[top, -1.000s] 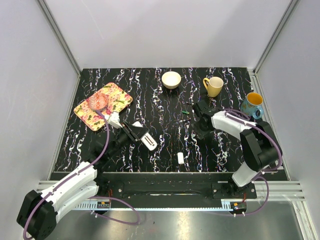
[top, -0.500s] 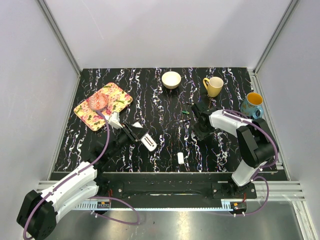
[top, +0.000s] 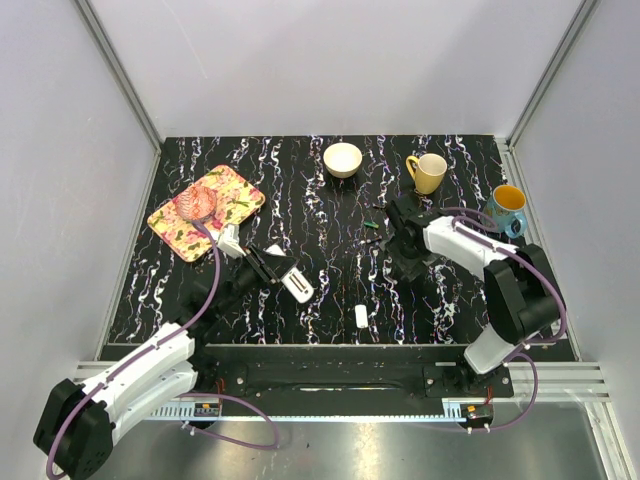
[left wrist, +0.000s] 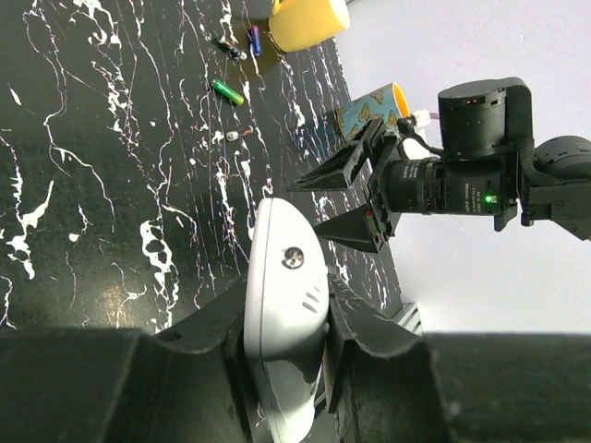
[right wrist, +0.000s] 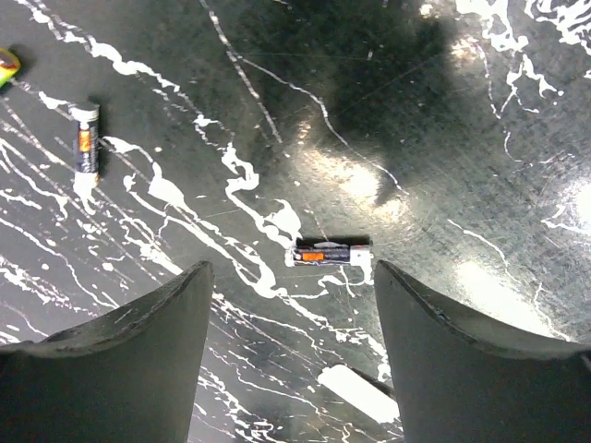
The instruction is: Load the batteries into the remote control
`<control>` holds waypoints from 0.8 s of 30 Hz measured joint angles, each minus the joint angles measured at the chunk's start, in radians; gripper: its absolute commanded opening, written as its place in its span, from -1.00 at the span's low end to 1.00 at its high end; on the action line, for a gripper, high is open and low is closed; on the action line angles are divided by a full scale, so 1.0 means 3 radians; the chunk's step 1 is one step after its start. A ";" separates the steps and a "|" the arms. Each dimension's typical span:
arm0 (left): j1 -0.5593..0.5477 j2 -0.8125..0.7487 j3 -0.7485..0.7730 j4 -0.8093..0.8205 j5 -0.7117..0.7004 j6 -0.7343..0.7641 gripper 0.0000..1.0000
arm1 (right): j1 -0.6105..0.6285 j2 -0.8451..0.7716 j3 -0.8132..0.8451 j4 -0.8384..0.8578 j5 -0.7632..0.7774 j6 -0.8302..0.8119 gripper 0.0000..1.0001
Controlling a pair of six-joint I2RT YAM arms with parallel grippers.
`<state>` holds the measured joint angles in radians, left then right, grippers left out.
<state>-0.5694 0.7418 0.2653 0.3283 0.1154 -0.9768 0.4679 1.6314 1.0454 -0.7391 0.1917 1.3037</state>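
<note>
My left gripper [top: 285, 272] is shut on the white remote control [top: 297, 284] and holds it above the table's left middle. In the left wrist view the remote [left wrist: 282, 277] stands between the fingers with a round spot and small slots showing. My right gripper [top: 393, 260] is open and empty, pointing down at the table. In the right wrist view the gripper [right wrist: 291, 269] is just short of a small dark cylinder with an orange band [right wrist: 331, 252]. A second such cylinder [right wrist: 85, 140] lies to the left. A green battery [left wrist: 227, 91] lies further off, also in the top view [top: 369, 225].
A small white lozenge piece [top: 361, 316] lies near the front edge. A white bowl [top: 343, 159], a yellow mug [top: 429, 172] and a blue patterned mug [top: 503, 208] stand at the back right. A floral tray [top: 230, 190] with a pink thing sits at the left.
My right gripper has shifted slightly above the small cylinders. My left gripper and the remote have not moved.
</note>
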 measured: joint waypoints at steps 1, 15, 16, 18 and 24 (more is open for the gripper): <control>-0.0001 0.0001 0.0000 -0.0001 0.0000 0.0000 -1.00 | 0.0003 -0.0008 0.0029 -0.0006 0.0001 -0.0062 0.43; -0.0018 -0.0036 0.0000 -0.0088 0.0003 0.0004 -1.00 | 0.0173 -0.0348 -0.0025 0.0439 -0.0336 -0.3076 0.09; -0.0022 -0.0028 0.0000 -0.0079 0.0004 0.0004 -1.00 | 0.0177 -0.0314 -0.0022 0.0427 -0.0345 -0.3194 0.07; -0.0032 -0.0014 0.0000 -0.0071 0.0005 0.0004 -1.00 | 0.0192 -0.0187 0.0001 0.0361 -0.0360 -0.3445 -0.01; -0.0048 0.0022 0.0000 -0.0064 0.0020 0.0004 -1.00 | 0.0249 0.0103 0.0090 0.0220 -0.0381 -0.3816 -0.09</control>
<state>-0.5838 0.7483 0.2653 0.3092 0.1215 -0.9756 0.5426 1.6623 1.0725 -0.6731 0.0772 0.1589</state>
